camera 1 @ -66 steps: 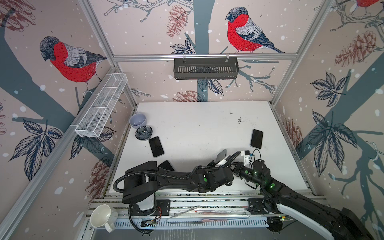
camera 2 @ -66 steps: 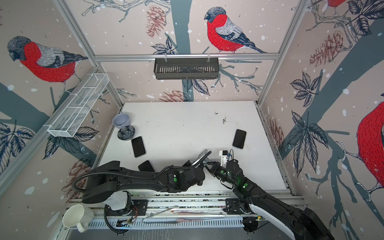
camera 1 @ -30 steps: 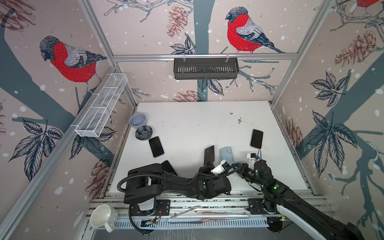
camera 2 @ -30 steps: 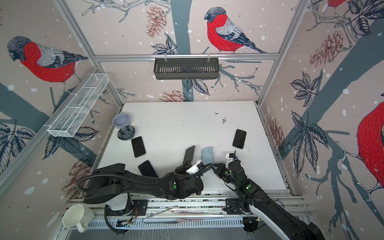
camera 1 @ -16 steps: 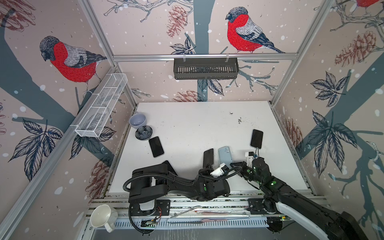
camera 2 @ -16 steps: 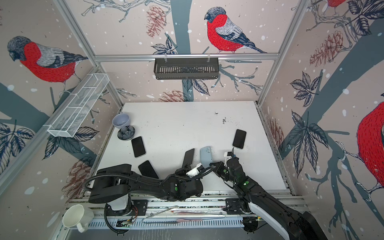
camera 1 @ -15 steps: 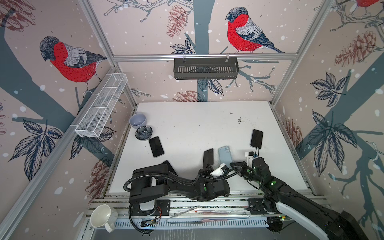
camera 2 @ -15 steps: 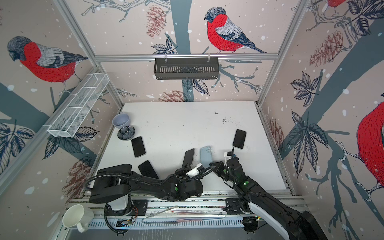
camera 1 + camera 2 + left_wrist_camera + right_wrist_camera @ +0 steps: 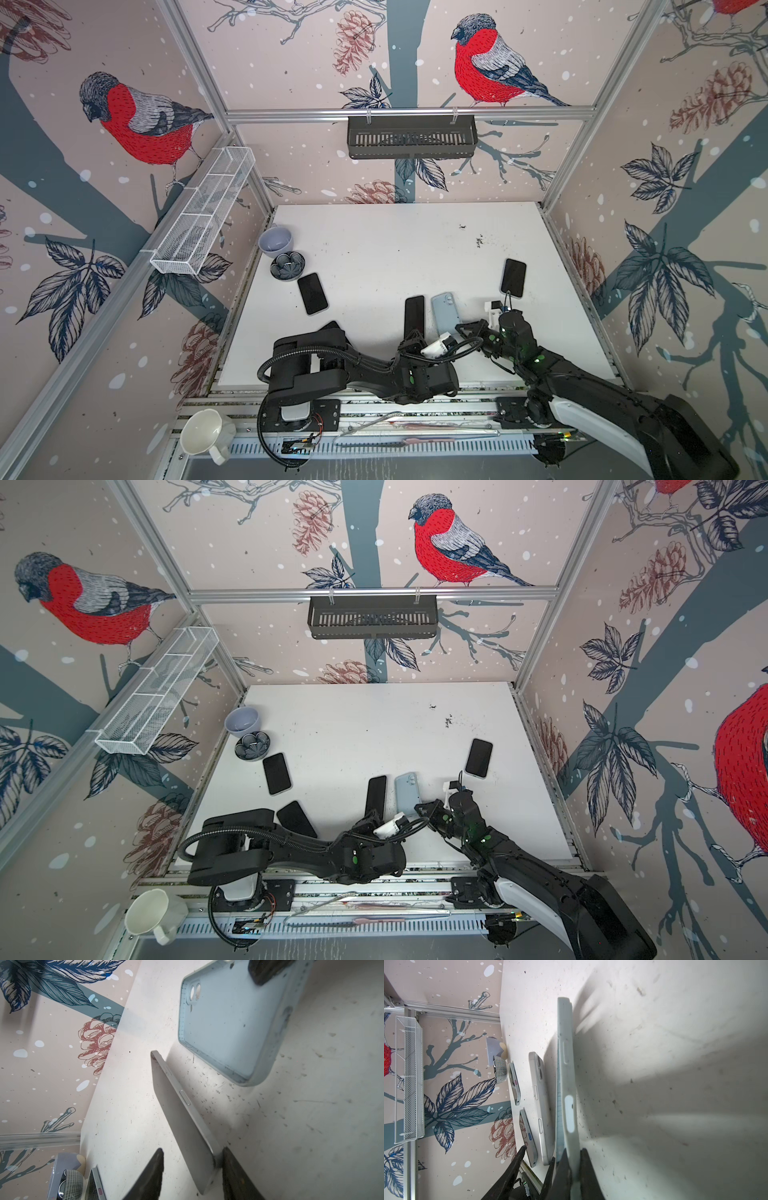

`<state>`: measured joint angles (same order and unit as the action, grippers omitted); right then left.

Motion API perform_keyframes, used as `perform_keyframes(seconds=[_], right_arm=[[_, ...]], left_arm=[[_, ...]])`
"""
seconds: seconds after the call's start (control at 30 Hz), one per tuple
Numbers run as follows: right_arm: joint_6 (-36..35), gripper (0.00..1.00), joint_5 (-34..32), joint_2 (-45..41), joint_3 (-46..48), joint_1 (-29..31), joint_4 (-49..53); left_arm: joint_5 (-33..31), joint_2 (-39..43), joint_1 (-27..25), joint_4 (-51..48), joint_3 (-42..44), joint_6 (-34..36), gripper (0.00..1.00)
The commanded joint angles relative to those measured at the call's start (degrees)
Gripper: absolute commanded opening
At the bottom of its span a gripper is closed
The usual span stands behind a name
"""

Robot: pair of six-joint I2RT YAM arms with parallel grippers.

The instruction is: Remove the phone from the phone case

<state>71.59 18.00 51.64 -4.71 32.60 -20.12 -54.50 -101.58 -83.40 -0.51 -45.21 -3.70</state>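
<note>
scuffed, speckled white worktop [image 9: 374, 249], booth of bullfinch-and-pinecone print walls [image 9: 291, 174], left hand [image 9: 192, 1169] fingers parted around the dark phone [image 9: 414, 312] at lower centre, right hand [image 9: 573, 1159] pinching the emptied pale blue phone case [image 9: 445, 312] just beside it

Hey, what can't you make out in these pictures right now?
- Phone: near end hidden under the left gripper in both top views.
- Spare phone: one end under the left arm in a top view.
- Black basket: contents too small, behind slats, both top views.
- Dark bowl: pattern or contents, too small in top views.
</note>
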Motion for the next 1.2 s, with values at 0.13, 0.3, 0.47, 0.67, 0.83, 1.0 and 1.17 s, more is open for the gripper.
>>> perform_keyframes(seconds=[0.13, 0.3, 0.47, 0.67, 0.83, 1.0, 1.17], right_arm=[[-0.25, 0.00, 0.40, 1.51, -0.13, 0.39, -3.71], [0.89, 0.01, -1.49, 1.45, 0.40, 1.65, -4.17], [2.04, 0.04, -3.36, 2.48, 0.69, 3.26, -6.16], [2.80, 0.14, -5.93, 6.26, 0.16, 6.17, -8.89], [2.64, 0.28, -5.28, 10.09, -1.33, 7.68, -10.21], [-0.43, 0.59, -6.32, 10.45, -4.55, 9.82, -4.86], [-5.32, 0.79, -6.68, 8.10, -6.45, 9.42, 5.01]], left_arm=[[0.17, -0.07, -0.01, -0.45, 0.54, -3.73, 0.65], [-0.31, 2.80, -0.14, -4.18, -0.43, -9.42, 0.79], [1.17, 11.10, -0.38, -9.95, -0.29, -17.71, 0.99], [2.31, 23.01, -0.42, -19.15, -0.04, -27.20, 0.99], [5.46, 31.88, -0.42, -23.52, 0.38, -31.10, 0.99], [8.62, 39.56, -0.45, -22.60, 2.23, -30.15, 0.99], [8.18, 44.41, -0.41, -24.82, 3.22, -33.35, 0.99]])
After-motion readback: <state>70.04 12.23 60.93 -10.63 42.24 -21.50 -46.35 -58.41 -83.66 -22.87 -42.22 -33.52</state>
